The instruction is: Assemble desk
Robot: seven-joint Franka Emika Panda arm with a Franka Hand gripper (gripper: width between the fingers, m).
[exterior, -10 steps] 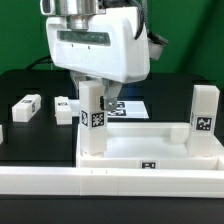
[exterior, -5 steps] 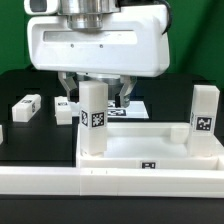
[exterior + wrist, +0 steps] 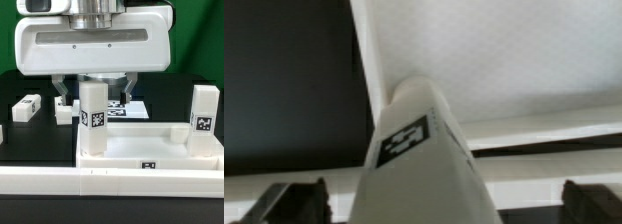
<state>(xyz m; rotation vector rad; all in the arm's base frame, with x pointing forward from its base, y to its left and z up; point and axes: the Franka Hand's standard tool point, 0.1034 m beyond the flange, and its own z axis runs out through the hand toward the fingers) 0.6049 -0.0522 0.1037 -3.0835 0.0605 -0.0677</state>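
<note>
**Leg fitting, second leg still being screwed in.** The gripper (image 3: 95,98) hangs straight over an upright leg (image 3: 93,118). Its jaws are spread wide, one finger (image 3: 63,98) on each side of the leg's top and neither touching it, so the hand grips nothing. In the wrist view the same leg (image 3: 420,150) rises between the two parted fingertips (image 3: 295,202) with a gap on both sides.

The desk top (image 3: 150,150) lies below the hand. The leg under the hand stands in the nearer corner socket, and a second leg (image 3: 205,118) stands upright in a corner well off to the hand's side, toward the exterior view's right. The tray seems to hold nothing else. Whether the leg under the hand is seated fully home cannot be told from here.

Two loose legs lie outside the tray on the black table (image 3: 30,140): a near one (image 3: 66,108) just beside a finger and a far one (image 3: 25,106) beyond it.

Judged step: one of the legs is fitted, the second is still being screwed in and the rest are waiting. The next move calls for closing on the same leg again and turning it further.
</note>
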